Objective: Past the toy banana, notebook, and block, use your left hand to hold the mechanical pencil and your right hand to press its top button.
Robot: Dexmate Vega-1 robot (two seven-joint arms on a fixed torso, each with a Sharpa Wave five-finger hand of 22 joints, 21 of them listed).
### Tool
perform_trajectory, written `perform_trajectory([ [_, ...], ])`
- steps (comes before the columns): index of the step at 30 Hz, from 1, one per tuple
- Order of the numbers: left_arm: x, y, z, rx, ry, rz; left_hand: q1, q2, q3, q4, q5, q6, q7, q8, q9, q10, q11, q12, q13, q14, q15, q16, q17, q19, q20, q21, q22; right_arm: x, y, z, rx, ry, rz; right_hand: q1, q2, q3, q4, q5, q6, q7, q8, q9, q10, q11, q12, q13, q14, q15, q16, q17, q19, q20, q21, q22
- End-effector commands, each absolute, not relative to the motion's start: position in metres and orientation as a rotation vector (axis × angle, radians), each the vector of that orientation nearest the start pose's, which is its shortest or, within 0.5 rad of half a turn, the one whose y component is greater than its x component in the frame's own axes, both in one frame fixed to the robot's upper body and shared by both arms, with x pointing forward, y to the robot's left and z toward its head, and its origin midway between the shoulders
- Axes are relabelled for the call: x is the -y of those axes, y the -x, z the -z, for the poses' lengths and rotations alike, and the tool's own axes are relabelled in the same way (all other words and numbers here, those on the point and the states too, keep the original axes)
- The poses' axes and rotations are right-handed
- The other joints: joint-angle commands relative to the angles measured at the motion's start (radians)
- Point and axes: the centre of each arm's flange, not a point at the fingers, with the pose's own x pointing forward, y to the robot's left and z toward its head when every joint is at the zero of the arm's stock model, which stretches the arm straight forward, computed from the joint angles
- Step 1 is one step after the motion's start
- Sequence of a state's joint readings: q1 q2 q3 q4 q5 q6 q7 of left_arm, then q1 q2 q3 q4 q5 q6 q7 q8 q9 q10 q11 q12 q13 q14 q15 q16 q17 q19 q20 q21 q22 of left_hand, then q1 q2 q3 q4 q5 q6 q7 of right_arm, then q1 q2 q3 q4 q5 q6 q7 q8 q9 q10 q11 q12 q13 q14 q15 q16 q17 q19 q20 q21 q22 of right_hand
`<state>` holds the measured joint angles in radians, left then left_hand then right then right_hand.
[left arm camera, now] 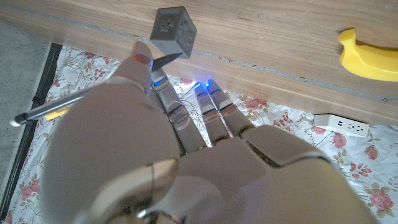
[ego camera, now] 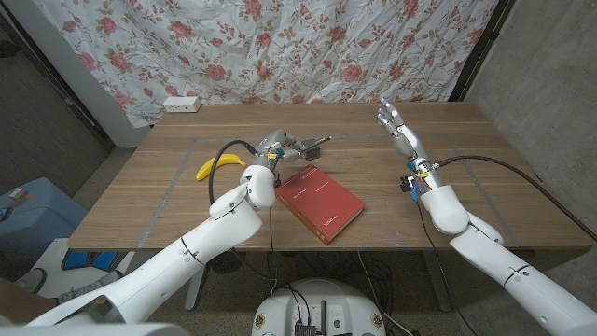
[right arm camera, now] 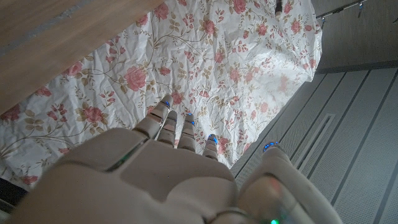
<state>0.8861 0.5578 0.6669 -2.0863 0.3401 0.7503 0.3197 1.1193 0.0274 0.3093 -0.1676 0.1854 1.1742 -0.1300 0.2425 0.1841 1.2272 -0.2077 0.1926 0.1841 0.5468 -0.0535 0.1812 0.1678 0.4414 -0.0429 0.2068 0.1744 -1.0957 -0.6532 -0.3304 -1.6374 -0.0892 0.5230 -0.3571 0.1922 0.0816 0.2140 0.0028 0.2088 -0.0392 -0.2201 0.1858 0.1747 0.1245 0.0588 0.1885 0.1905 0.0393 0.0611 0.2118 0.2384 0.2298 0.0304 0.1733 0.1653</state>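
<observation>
The left hand [ego camera: 277, 146] pinches the mechanical pencil [ego camera: 315, 143] just beyond the red notebook [ego camera: 320, 203]. The right hand [ego camera: 398, 127] hovers well right of it, fingers spread. A hard press could push the pencil through that light pinch.

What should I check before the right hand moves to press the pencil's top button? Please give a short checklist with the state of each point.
1. Left hand holds the mechanical pencil: ok.
2. Pencil lifted off the table: cannot tell.
3. Right hand free, fingers apart: ok.
4. Right hand near the pencil's end: not ok; it is raised far to the side.
5. Which pencil end is the button: cannot tell.
6. Block, toy banana, notebook out of the right hand's way: ok.
</observation>
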Motion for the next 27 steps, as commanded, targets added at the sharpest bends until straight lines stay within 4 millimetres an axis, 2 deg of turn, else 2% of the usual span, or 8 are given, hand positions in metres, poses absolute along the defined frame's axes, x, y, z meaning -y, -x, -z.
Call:
perform_trajectory([
  [1,-0.130,-0.543,-0.003,0.507,-0.819,-0.194,0.001,0.005,0.000,0.000,0.006,0.004,0.004,-0.005,0.003,0.028,-0.018,0.004,0.004,0.009,-0.167,-0.002,0.002,-0.006,-0.054,-0.002,0.004,0.249,-0.540,0.030,1.103,0.640,-0.063,-0.010,0.004,-0.003,-0.003,0.007,0.008,0.000,0.007,0.004,0.005,0.011,0.005,0.002,0.011,0.015,0.004,0.001,0.004,0.001,0.006,0.002],
  [7,-0.126,-0.547,-0.005,0.511,-0.808,-0.183,0.001,0.005,-0.001,0.001,0.006,0.003,0.006,-0.006,0.003,0.030,-0.017,0.004,0.004,0.009,-0.167,-0.002,0.002,-0.006,-0.053,-0.002,0.004,0.245,-0.541,0.031,1.132,0.688,-0.074,-0.012,-0.001,-0.005,-0.006,0.009,0.009,0.000,0.006,0.005,0.009,0.018,0.007,0.002,0.009,0.023,0.002,-0.002,0.005,0.001,0.008,0.001],
  [18,-0.123,-0.549,-0.007,0.507,-0.781,-0.170,0.001,0.006,-0.003,0.001,0.006,0.004,0.008,-0.008,0.003,0.031,-0.017,0.004,0.005,0.010,-0.167,-0.002,0.002,-0.003,-0.053,-0.001,0.004,0.237,-0.545,0.035,1.147,0.728,-0.116,-0.032,-0.004,-0.012,-0.002,0.016,0.032,0.000,0.013,0.007,-0.004,0.032,0.003,0.001,-0.018,0.036,-0.008,-0.003,-0.022,0.007,0.004,0.001],
  [27,-0.119,-0.551,-0.007,0.513,-0.749,-0.163,0.002,0.007,-0.004,0.001,0.006,0.004,0.011,-0.010,0.003,0.030,-0.018,0.003,0.005,0.011,-0.166,-0.001,0.002,-0.003,-0.051,-0.001,0.004,0.228,-0.546,0.039,1.152,0.729,-0.128,-0.039,-0.003,-0.014,0.000,0.019,0.038,0.000,0.013,0.007,-0.015,0.032,0.000,0.001,-0.026,0.035,-0.010,-0.004,-0.029,0.007,0.005,0.001],
])
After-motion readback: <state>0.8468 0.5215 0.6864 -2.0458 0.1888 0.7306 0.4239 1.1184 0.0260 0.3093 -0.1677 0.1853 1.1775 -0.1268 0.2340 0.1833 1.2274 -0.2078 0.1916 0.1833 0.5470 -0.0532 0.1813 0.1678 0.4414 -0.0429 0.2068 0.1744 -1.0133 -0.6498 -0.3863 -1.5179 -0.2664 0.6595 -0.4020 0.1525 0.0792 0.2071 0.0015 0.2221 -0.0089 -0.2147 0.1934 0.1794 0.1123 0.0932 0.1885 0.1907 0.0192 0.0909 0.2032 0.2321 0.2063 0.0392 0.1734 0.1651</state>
